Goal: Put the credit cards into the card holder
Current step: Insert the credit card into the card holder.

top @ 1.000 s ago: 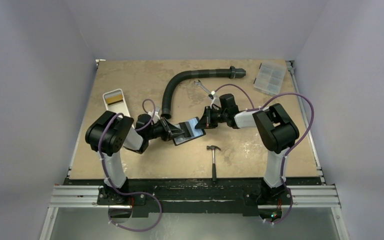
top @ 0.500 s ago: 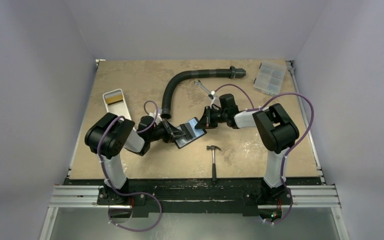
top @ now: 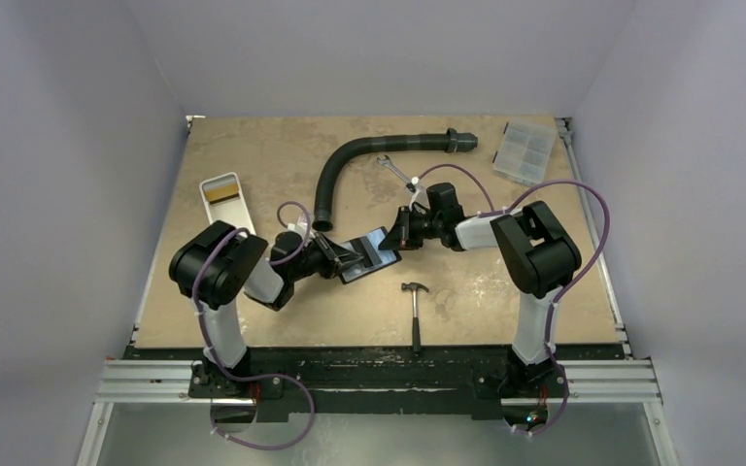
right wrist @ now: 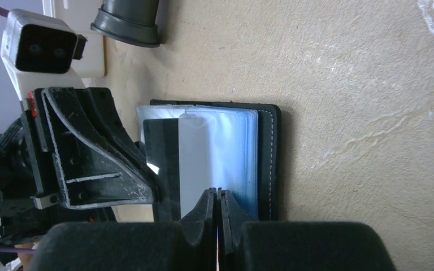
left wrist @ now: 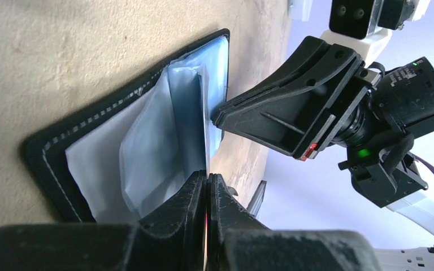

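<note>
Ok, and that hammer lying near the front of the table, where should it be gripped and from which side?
Take the hammer by the middle of its handle, coming straight down from above with the jaws closing left to right. It lies flat, the slim handle pointing toward the near edge, with nothing close beside it.

- Top view: even diffuse overhead light, faint soft shadows on bench (top: 253, 146), sharp.
- Wrist views: left end effector (left wrist: 208, 179) and right end effector (right wrist: 215, 195) blurred up close.
- Bluish glare on card holder (left wrist: 147, 141) pockets; credit card (right wrist: 161, 164) flat black.
</note>
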`<state>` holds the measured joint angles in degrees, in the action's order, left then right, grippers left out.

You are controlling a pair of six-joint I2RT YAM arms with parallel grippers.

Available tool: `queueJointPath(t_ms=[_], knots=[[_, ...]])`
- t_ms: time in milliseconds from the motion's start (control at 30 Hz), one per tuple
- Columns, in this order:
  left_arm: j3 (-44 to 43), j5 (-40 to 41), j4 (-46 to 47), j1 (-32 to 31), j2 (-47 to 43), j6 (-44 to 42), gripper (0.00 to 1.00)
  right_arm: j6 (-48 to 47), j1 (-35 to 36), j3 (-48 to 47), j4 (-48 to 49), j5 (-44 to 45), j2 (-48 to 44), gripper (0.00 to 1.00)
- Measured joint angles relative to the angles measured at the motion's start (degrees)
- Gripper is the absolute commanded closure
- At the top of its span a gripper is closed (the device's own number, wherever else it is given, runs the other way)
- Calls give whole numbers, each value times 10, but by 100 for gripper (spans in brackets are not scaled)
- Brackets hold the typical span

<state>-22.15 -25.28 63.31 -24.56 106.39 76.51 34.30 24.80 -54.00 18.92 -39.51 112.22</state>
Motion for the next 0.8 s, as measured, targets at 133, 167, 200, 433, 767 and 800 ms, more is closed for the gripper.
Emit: queueJointPath(t_ms=[133, 167, 200, 433, 767, 800], knots=[[5, 11, 29, -10, 21, 10, 100, 3, 0, 1, 0, 0, 0, 100], [5, 12, 31, -11, 23, 9, 100, 3, 0, 1, 1, 0, 0, 100], [5, 13, 30, -12, 24, 8, 100, 4, 0, 1, 1, 0, 0, 100], [-14, 17, -73, -14, -9, -43, 65, 2, 0, 1, -2, 0, -2, 100], [-146, 55, -399, -20, -107, -178, 23, -14, 0, 1, -21, 14, -14, 100], [-151, 59, -418, -21, -112, -186, 23, -17, 0, 1, -23, 16, -14, 100]])
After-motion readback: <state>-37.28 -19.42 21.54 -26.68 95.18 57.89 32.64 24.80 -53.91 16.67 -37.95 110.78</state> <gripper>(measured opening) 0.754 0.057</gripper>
